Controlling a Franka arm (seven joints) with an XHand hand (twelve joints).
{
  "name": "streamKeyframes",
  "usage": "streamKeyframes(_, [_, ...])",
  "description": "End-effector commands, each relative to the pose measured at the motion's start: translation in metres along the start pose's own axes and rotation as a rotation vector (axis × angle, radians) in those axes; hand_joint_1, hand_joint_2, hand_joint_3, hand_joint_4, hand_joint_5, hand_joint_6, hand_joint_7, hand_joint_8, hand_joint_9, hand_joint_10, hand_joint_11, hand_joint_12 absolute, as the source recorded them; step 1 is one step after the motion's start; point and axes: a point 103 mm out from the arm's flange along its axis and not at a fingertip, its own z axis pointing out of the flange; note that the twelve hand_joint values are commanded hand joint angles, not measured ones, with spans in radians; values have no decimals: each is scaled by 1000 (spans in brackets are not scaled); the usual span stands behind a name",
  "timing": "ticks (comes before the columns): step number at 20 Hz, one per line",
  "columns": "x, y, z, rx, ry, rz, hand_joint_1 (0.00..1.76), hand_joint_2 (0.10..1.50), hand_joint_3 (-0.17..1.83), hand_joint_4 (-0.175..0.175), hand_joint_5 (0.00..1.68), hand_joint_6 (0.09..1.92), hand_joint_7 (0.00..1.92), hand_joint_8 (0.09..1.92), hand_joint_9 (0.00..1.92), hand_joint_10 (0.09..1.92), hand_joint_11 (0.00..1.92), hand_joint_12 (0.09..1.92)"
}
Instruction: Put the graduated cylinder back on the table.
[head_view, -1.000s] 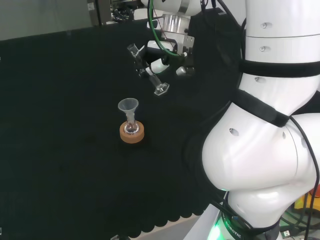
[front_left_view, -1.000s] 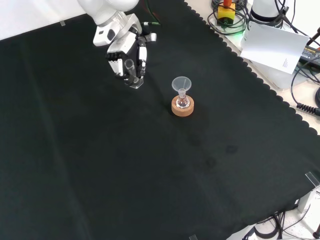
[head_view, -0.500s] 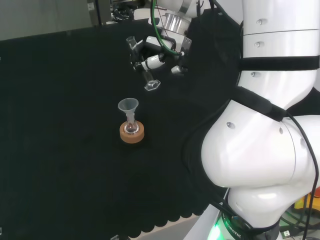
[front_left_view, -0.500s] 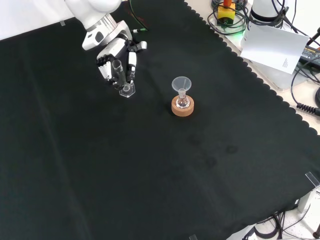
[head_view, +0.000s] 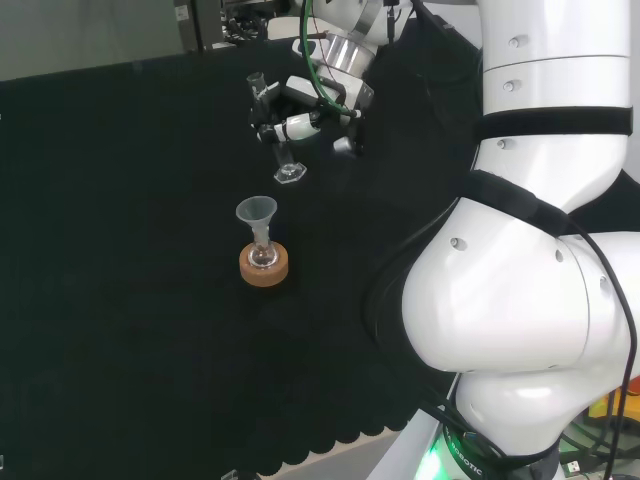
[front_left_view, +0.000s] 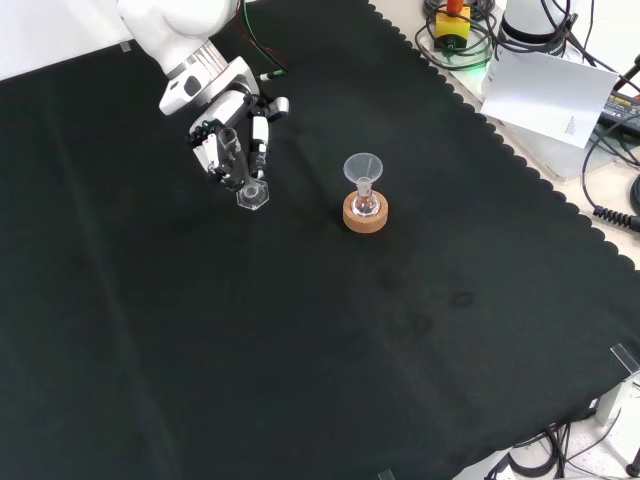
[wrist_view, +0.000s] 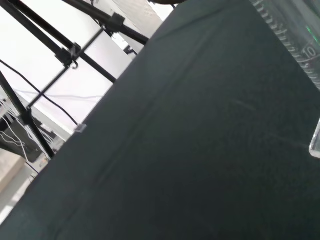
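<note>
The hand has its fingers curled around 1 clear graduated cylinder, gripping it along the tube with the hexagonal foot lowest and over the black cloth (contact cannot be told). In the front view the cylinder is left of the cork stand, well apart from it. That stand carries 1 small flask with a funnel in its neck.

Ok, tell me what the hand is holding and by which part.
The hand holds the graduated cylinder, fingers curled round the middle of its tube; its base is lowest, and whether it touches the cloth cannot be told.
</note>
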Motion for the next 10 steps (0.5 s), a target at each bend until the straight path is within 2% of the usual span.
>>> streamKeyframes(1, [-8,5,7,-53,32,-12,1258,1110,4,-175,973,1004,1006,993,1454,87,1279,741])
streamKeyframes(10, [-21,9,15,-120,45,-14,1255,1118,3,-175,961,1024,990,1016,1432,87,1265,755])
